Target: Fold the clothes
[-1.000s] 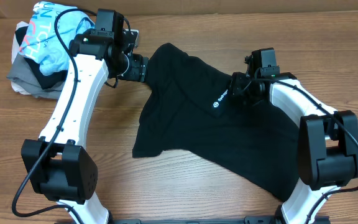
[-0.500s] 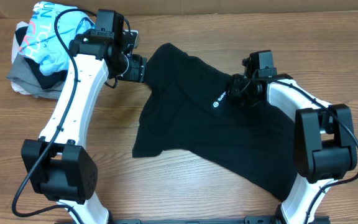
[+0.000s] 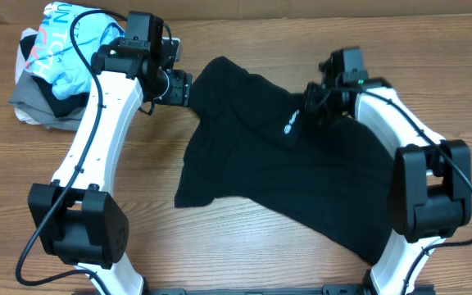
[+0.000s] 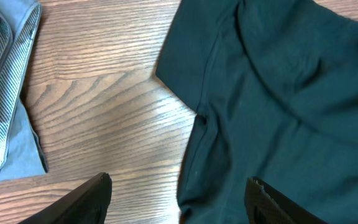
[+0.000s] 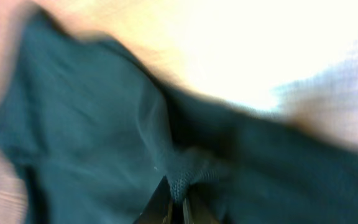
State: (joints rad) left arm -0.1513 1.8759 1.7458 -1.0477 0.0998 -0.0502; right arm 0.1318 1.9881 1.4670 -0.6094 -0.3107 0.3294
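The clothes, one black short-sleeved shirt (image 3: 285,176) with a small white logo (image 3: 290,124), lie spread and rumpled across the middle of the table. My right gripper (image 3: 311,102) sits at the shirt's upper right, shut on a pinch of the black fabric (image 5: 180,177), which bunches between its closed fingertips (image 5: 179,202). At the shirt's upper left edge, my left gripper (image 3: 185,86) hangs open above the table. In the left wrist view its gripper (image 4: 179,186) straddles the shirt's edge (image 4: 194,155), one finger over bare wood and one over fabric.
A pile of other garments lies at the table's far left: a light blue shirt (image 3: 76,41) with lettering on a grey folded garment (image 3: 35,102). A grey striped cloth (image 4: 5,93) shows at the left of the left wrist view. Bare wood (image 3: 244,246) runs along the front.
My right gripper has shut on the shirt fabric and shifted slightly up and back, pulling the cloth and its logo with it. The left arm has hardly moved.
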